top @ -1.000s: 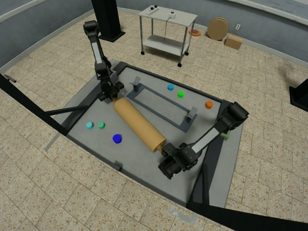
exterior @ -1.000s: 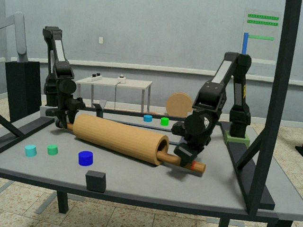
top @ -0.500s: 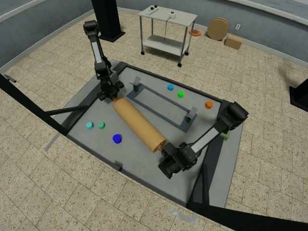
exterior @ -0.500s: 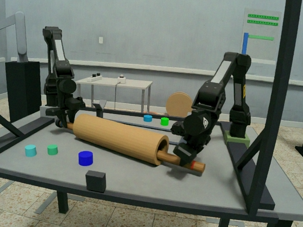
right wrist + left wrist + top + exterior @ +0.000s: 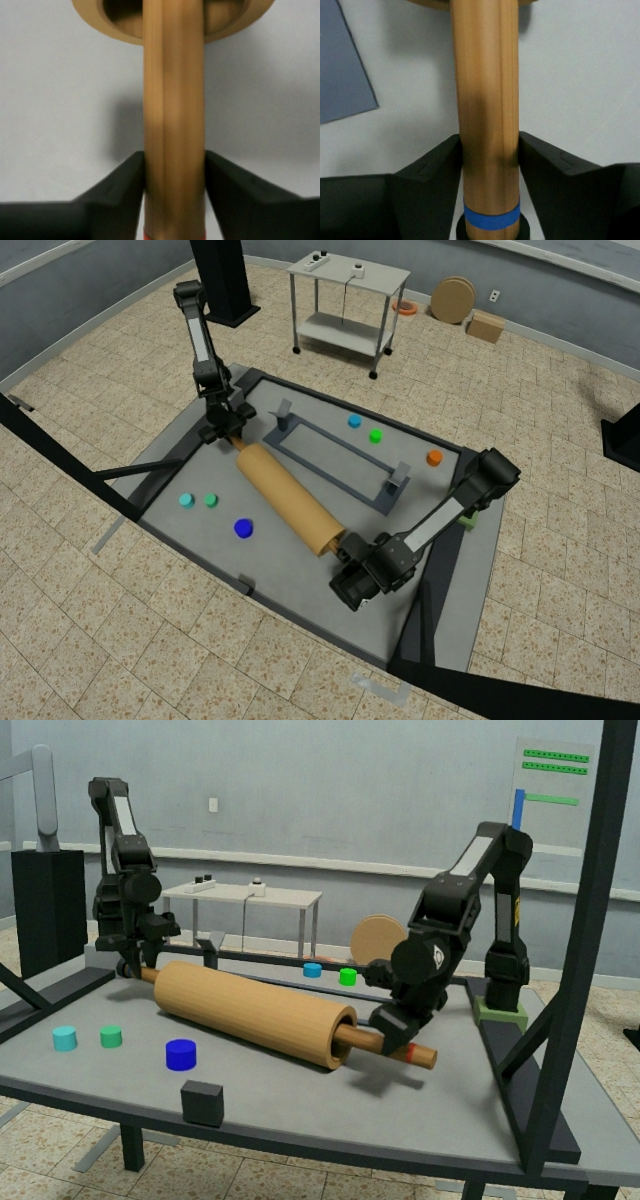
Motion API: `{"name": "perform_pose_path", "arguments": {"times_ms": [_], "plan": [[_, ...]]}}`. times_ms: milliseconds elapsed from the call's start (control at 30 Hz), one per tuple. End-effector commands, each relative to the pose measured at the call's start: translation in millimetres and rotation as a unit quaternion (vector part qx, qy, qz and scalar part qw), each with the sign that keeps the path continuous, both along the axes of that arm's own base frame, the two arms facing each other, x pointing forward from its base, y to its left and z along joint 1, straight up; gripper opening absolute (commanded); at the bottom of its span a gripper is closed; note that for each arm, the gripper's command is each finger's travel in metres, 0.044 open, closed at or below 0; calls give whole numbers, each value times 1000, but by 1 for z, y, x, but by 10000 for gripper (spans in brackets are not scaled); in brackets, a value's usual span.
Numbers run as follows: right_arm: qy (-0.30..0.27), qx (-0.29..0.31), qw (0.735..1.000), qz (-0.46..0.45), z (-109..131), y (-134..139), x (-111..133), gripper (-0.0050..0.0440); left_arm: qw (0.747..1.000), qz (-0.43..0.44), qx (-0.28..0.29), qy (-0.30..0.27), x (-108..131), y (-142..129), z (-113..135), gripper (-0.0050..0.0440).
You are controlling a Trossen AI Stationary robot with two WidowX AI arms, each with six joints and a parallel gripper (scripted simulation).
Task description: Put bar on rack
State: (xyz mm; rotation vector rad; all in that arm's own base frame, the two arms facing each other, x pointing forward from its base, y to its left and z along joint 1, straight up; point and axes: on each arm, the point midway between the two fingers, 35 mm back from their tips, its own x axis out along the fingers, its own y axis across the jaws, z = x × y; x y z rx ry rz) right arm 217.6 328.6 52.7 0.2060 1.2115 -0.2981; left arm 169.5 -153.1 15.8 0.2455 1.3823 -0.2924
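A brown wooden bar runs diagonally through the tan paper roll, between the desk's block-bearing edge and the dark grey rack. The left gripper, partly open, clasps it near its blue-banded end; the right gripper, parted equally, grips near the red band.

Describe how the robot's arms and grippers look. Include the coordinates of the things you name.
Both arms [image 5: 199, 338] [image 5: 434, 524] [image 5: 124, 815] [image 5: 475, 856] are black, jointed, with pale grey strips. One arm also shows a yellow label. The grippers [image 5: 142, 968] [image 5: 388, 1044] [image 5: 490, 145] [image 5: 175, 162] [image 5: 233, 437] have black, angular, tapering fingers. No loose cables or sleeves show on either.
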Motion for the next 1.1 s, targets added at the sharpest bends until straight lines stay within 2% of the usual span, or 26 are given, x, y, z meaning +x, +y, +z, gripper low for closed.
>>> {"name": "perform_pose_path", "arguments": {"times_ms": [0, 133, 233, 300, 467, 800, 1067], "plan": [[-13, 31, 999, 5, 35, 9, 1, 50, 1000, -2, -19, -16, 7, -8, 25, 50], [-15, 30, 999, 7, 47, 8, 1, 50, 1000, -1, -18, -17, 7, -7, 38, 50], [-14, 28, 999, 6, 42, 7, 0, 50, 1000, -1, -16, -15, 6, -6, 31, 50], [-15, 35, 999, 6, 62, 9, 0, 50, 1000, -3, -21, -17, 6, -8, 51, 50], [-16, 34, 999, 3, 53, 9, -1, 50, 1000, -1, -24, -19, 7, -10, 44, 50], [-17, 39, 999, 6, 60, 10, -1, 50, 1000, 0, -25, -19, 7, -9, 48, 50], [-21, 47, 999, 9, 83, 10, -1, 50, 999, -3, -29, -22, 7, -10, 68, 50]]}}
